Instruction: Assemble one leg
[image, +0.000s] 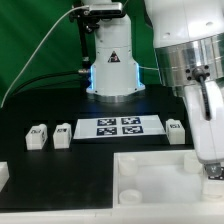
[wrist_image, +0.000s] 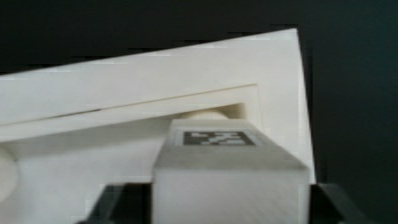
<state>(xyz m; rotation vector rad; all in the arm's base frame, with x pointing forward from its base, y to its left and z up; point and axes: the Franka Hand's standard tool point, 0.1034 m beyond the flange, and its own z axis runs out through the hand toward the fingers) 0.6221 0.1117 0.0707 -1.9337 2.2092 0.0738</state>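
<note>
In the wrist view my gripper (wrist_image: 228, 208) is shut on a leg (wrist_image: 226, 160), a small white block with a black-and-white tag on its end. A dark finger (wrist_image: 121, 206) shows on each side of it. The leg stands on a corner of the large white square panel (wrist_image: 125, 95), next to a recess in the rim. In the exterior view the gripper (image: 211, 166) is low over the panel (image: 150, 182) at its right side, and the held leg shows under it. Three more legs lie on the black table: two at the left (image: 37, 137) (image: 62, 134) and one at the right (image: 176, 131).
The marker board (image: 118, 127) lies flat between the loose legs, in front of the robot base (image: 113, 70). A small white part (image: 3, 176) shows at the exterior view's left edge. A green curtain hangs behind.
</note>
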